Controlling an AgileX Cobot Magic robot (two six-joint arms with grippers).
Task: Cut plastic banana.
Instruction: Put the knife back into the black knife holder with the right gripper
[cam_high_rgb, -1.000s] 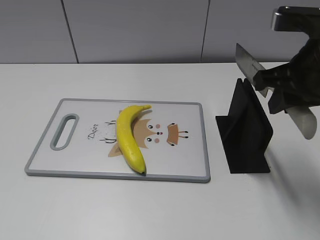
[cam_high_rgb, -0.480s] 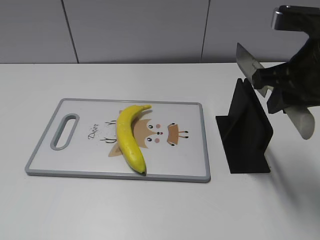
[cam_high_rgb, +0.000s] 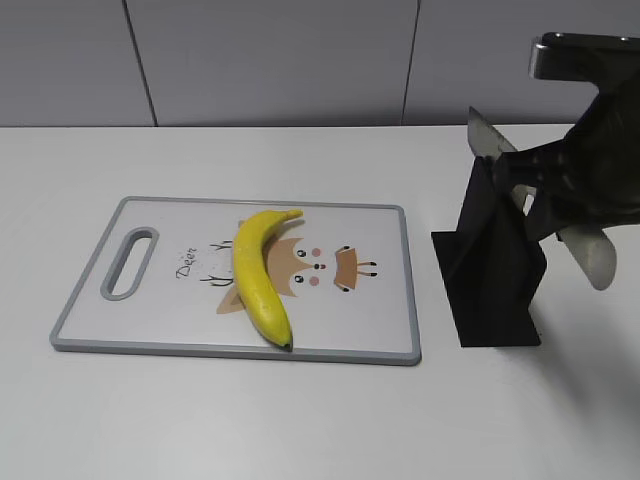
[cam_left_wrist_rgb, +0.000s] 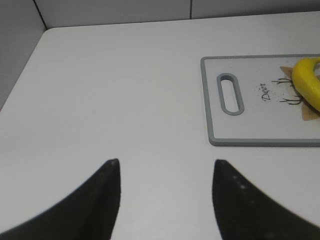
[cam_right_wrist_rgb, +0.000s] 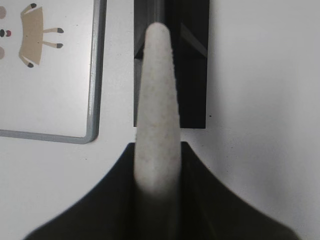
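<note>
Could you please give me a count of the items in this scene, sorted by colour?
Yellow: 1, the plastic banana
Grey and white: 2, the cutting board and the knife in the right pincer
Black: 1, the knife stand
Total: 4

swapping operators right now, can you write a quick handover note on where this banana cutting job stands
Left gripper: open, empty, hovering over bare white table left of the board.
Right gripper: jaws shut on the pale speckled handle of the knife, held above the black knife stand; the steel blade points up and back, clear of the board.
Glossy yellow plastic banana: whole, lying crosswise on the grey-rimmed white cutting board with the deer print, dark tip toward the near edge.
Done: knife is in hand and out of the stand.
Left: lower the knife into the black stand and let go of it.
</note>
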